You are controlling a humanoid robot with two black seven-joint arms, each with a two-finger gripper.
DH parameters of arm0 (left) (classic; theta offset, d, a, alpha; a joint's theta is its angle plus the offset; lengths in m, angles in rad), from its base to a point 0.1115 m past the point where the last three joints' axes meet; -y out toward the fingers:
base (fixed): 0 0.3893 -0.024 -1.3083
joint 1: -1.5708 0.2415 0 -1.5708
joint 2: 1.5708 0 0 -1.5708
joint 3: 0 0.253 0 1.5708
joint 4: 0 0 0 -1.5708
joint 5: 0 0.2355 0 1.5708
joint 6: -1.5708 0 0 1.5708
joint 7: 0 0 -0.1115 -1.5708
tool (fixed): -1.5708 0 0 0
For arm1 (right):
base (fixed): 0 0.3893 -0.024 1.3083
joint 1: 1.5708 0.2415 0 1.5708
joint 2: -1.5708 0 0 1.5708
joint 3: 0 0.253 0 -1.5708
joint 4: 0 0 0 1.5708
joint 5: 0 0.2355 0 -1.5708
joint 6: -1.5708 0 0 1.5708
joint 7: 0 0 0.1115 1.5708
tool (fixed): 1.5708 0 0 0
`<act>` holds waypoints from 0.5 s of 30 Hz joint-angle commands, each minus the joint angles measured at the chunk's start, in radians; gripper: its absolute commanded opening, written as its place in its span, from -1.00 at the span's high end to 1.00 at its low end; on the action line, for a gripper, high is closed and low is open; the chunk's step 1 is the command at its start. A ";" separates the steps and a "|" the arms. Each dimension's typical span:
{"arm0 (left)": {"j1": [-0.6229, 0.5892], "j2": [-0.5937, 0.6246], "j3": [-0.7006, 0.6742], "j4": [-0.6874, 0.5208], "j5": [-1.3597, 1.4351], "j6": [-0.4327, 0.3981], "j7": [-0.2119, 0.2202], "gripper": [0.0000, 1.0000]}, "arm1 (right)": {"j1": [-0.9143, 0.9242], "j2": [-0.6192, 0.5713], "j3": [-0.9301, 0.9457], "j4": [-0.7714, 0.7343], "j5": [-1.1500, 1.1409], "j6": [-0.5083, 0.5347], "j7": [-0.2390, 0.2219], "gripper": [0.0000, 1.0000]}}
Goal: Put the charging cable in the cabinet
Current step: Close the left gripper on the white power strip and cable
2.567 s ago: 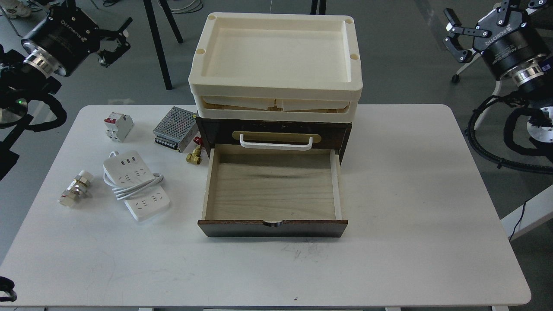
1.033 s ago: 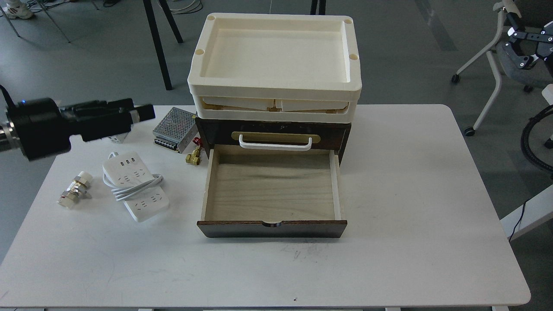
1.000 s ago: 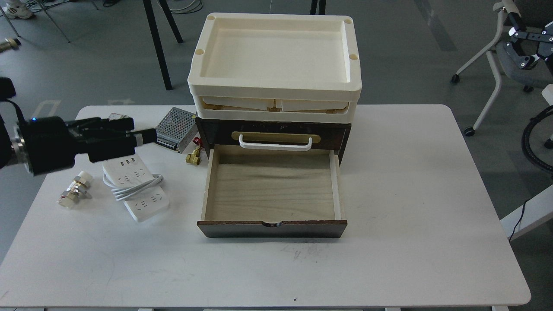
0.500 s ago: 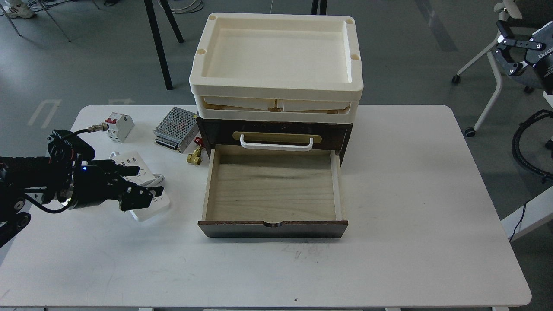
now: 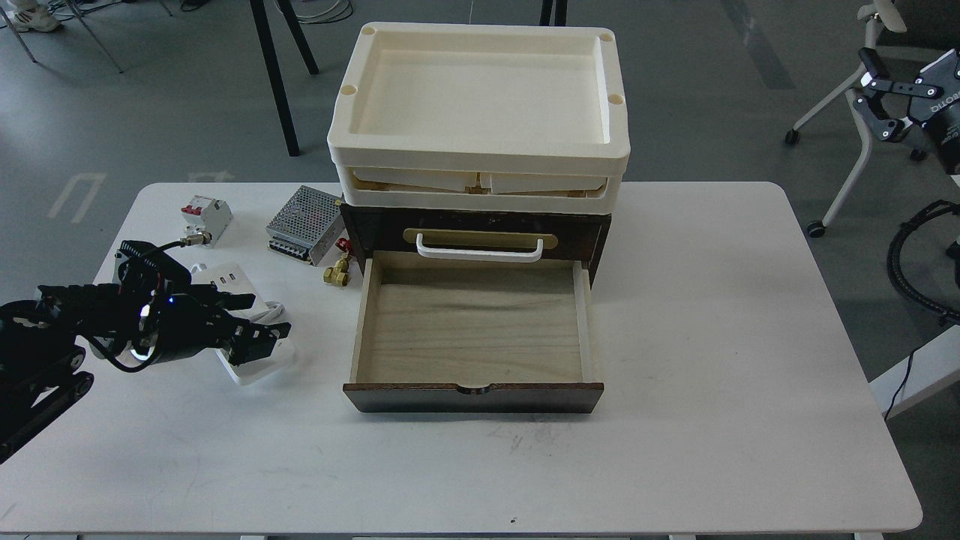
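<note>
The charging cable [image 5: 253,367] is a flat white power strip with a white cord [image 5: 273,307] looped round its middle. It lies on the white table [image 5: 712,360] left of the cabinet. My left gripper [image 5: 253,318] comes in from the left and is down over the strip's middle, with its fingers spread. It hides much of the strip, and I cannot tell if it touches. The dark brown cabinet [image 5: 585,229] has its lower drawer [image 5: 472,322] pulled open and empty, and a white handle [image 5: 478,248] above. My right gripper [image 5: 876,94] is open, raised off the table at the far right.
Cream plastic trays [image 5: 480,161] are stacked on the cabinet. A silver perforated box [image 5: 304,221], a white circuit breaker [image 5: 205,217] and a small brass valve [image 5: 335,273] lie behind the strip. An office chair stands beyond the table's right edge.
</note>
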 commanded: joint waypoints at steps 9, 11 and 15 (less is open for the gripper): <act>-0.033 -0.042 0.110 0.160 0.000 0.119 0.000 -0.44 | -0.005 0.000 0.001 -0.003 0.000 0.002 0.000 -1.00; -0.036 -0.039 0.113 0.162 0.000 0.136 0.000 -0.41 | -0.011 -0.001 0.001 -0.003 0.000 0.002 0.000 -1.00; -0.038 -0.039 0.115 0.159 0.000 0.150 0.000 -0.02 | -0.016 -0.001 0.001 -0.005 0.000 0.002 0.000 -1.00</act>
